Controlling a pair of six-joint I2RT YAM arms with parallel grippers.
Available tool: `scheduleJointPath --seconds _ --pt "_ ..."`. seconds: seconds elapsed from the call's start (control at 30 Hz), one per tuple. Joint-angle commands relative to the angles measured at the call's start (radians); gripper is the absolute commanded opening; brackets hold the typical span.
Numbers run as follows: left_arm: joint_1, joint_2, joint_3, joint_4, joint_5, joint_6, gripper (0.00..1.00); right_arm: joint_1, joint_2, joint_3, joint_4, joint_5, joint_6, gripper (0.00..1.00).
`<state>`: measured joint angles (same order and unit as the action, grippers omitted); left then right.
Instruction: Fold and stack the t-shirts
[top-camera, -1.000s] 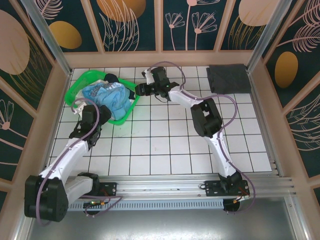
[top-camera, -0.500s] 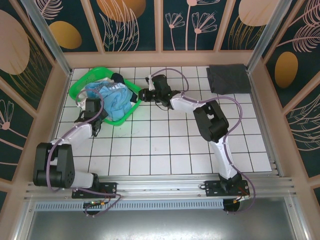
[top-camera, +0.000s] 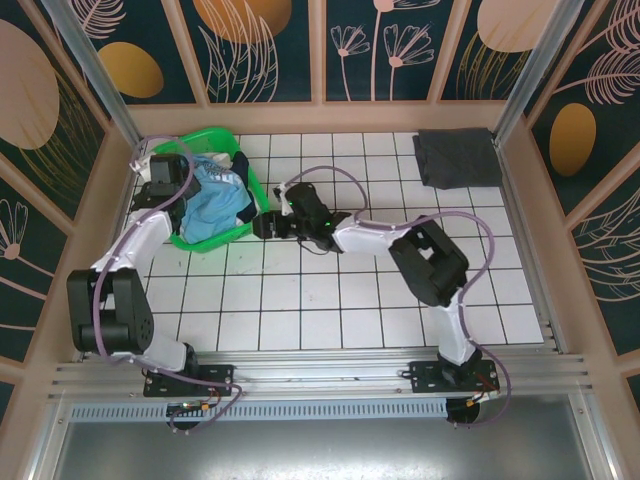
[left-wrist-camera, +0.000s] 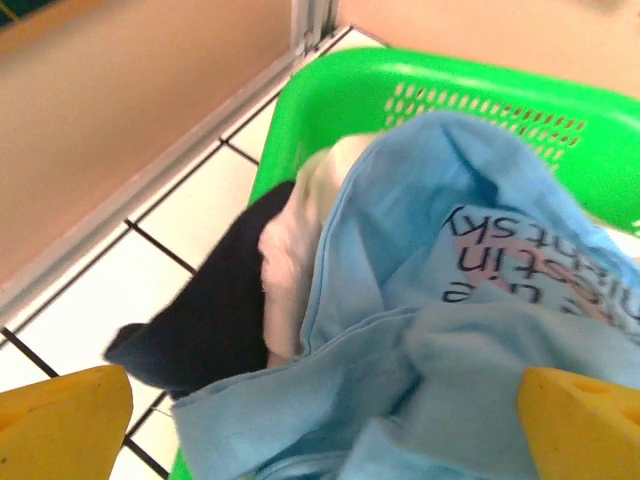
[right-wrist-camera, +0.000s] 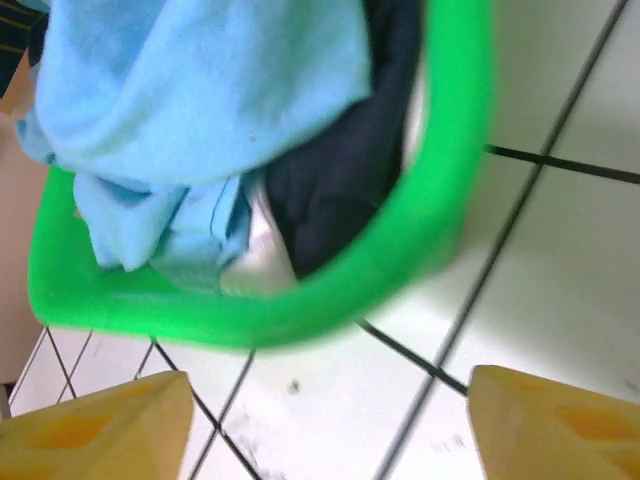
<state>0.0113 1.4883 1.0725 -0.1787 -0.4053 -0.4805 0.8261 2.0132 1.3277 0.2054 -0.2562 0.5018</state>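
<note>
Two robot claws at a green basket (top-camera: 213, 238) of t-shirts on a white tiled table (top-camera: 330, 290).
We see the left claw (left-wrist-camera: 320, 430) spread wide above the light blue t-shirt (left-wrist-camera: 450, 330) (black lettering on it), heaped in the basket over a navy t-shirt (left-wrist-camera: 210, 315) and a white t-shirt (left-wrist-camera: 300, 250). The right claw (right-wrist-camera: 320, 420), also spread and empty, hangs just outside the basket's rim. A dark grey t-shirt (top-camera: 457, 157) lies folded at the table's far right corner.

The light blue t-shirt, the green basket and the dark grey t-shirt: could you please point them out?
light blue t-shirt (left-wrist-camera: 420, 330), left wrist view, cloth below print
green basket (right-wrist-camera: 455, 170), right wrist view, rim
dark grey t-shirt (top-camera: 458, 158), top external view, its middle
</note>
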Motion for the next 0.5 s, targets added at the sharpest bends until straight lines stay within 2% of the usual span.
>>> scheduleJointPath --seconds 0.0,0.07,0.1,0.17,0.27,0.47 --pt "-0.002 -0.072 0.027 -0.132 0.012 0.048 0.95 -0.09 -0.154 -0.131 0.026 0.013 -0.018 0.79" --pt "-0.014 -0.097 0.024 -0.139 0.151 0.026 0.87 -0.137 -0.224 -0.213 0.047 0.025 -0.017 0.8" --pt "-0.047 -0.11 0.013 -0.125 0.189 0.013 0.85 -0.166 -0.257 -0.256 0.06 0.027 -0.017 0.8" --pt "-0.158 -0.1 0.033 -0.125 0.171 -0.007 0.84 -0.216 -0.307 -0.319 0.066 0.043 -0.017 0.8" --pt "-0.267 -0.001 0.11 -0.141 0.214 -0.076 0.75 -0.274 -0.372 -0.396 0.062 0.064 -0.021 0.8" --pt "-0.365 0.232 0.282 -0.187 0.145 -0.128 0.71 -0.362 -0.515 -0.55 0.067 0.102 -0.042 0.8"
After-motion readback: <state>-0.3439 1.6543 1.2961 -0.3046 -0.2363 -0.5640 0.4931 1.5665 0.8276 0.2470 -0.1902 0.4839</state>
